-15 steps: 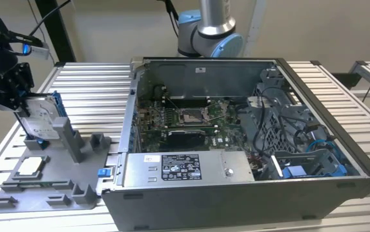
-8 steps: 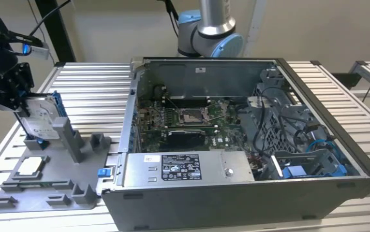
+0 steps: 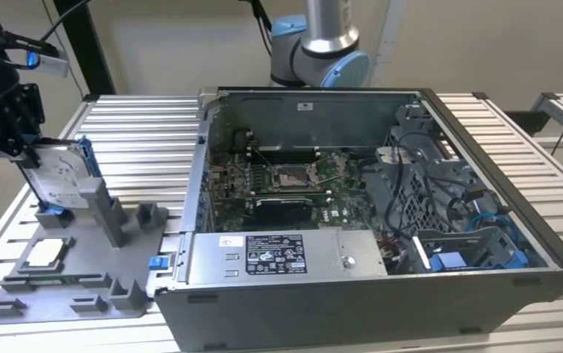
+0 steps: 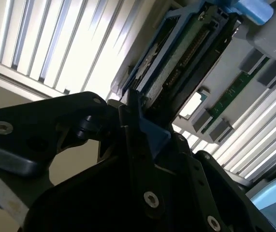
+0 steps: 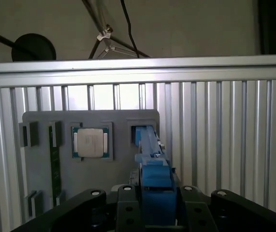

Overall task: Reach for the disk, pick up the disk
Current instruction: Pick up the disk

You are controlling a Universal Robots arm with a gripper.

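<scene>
Your gripper is clenching the upright silver, blue-framed disk at the grey tray, a chip lying on that tray.

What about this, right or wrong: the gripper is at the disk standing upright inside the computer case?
Wrong: the disk stands upright in the grey fixture outside the computer case, with the gripper at it, as the exterior view shows.

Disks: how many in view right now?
1. The disk stands on edge in the grey fixture at the exterior view's left, the gripper with fingers closed on its blue bracket. The case's drive bay may hide others.
</scene>
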